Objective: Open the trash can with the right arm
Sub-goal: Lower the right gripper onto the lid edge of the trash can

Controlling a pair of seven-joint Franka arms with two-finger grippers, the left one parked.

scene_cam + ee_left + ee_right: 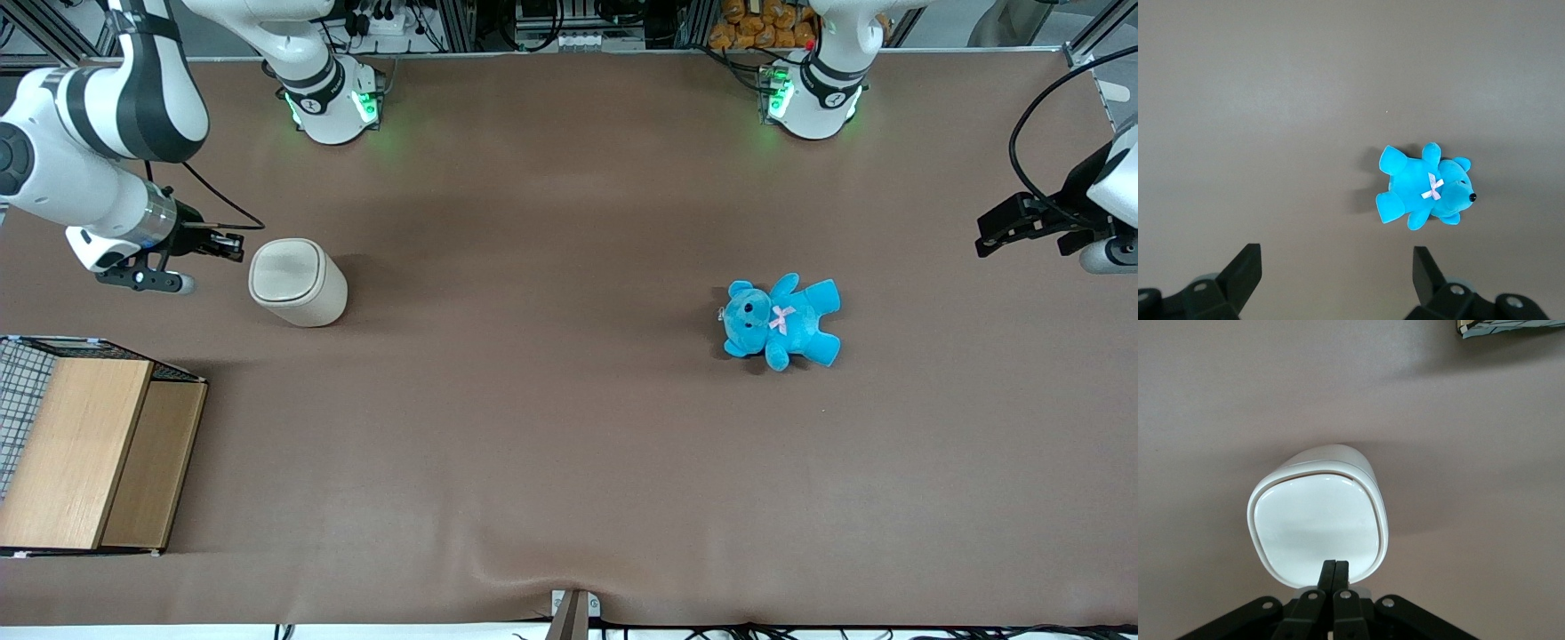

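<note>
We see our tool, fingers pressed together, poised at the rim of the trash can, its lid flat and closed.

The trash can stands on the counter toward the working arm's end, lid down; the gripper, jaws together, sits just beside its rim. The teddy lies well apart, toward the parked arm's end; the wooden box sits nearer the camera than the can

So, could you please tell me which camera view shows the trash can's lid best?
The right wrist view: the closed lid shows large in the middle of it, with the gripper shut at its rim. The front view shows the trash can small, beside the gripper. The left wrist view shows only the teddy.
</note>
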